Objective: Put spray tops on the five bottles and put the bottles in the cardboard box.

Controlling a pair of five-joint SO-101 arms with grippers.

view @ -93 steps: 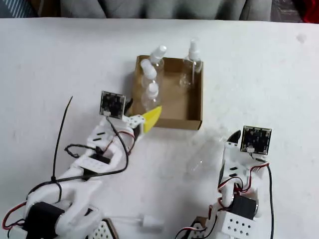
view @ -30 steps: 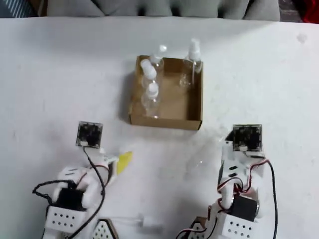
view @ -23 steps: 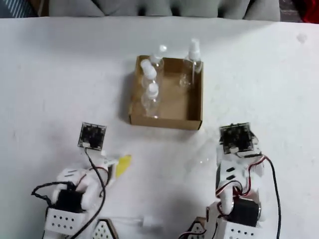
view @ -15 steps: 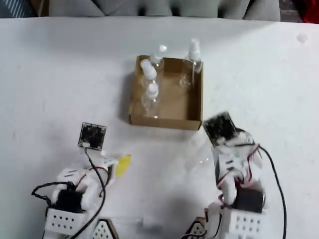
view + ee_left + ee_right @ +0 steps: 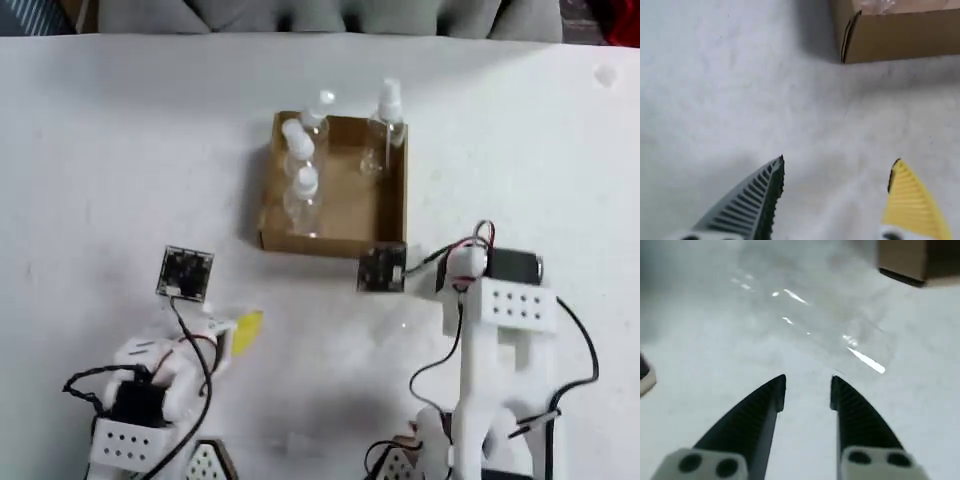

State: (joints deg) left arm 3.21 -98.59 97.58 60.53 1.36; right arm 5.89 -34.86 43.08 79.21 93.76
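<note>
Brown cardboard box [image 5: 335, 246], open-topped, mid white desk [image 5: 120, 150]. Contents: four clear plastic bottles [image 5: 302, 192] with white spray tops, upright, three along left wall, one at far right corner. Fifth clear bottle [image 5: 825, 325]: lying on desk, near-right of box. Right hand [image 5: 807, 382]: fingers slightly apart, beside it. Left hand [image 5: 840, 167]: near left, fingers wide apart, empty.

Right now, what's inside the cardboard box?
Four bottles with spray tops stand in the cardboard box: three along one side, one in the far corner. The right arm's camera board covers the box's near corner, hiding that bit.
</note>
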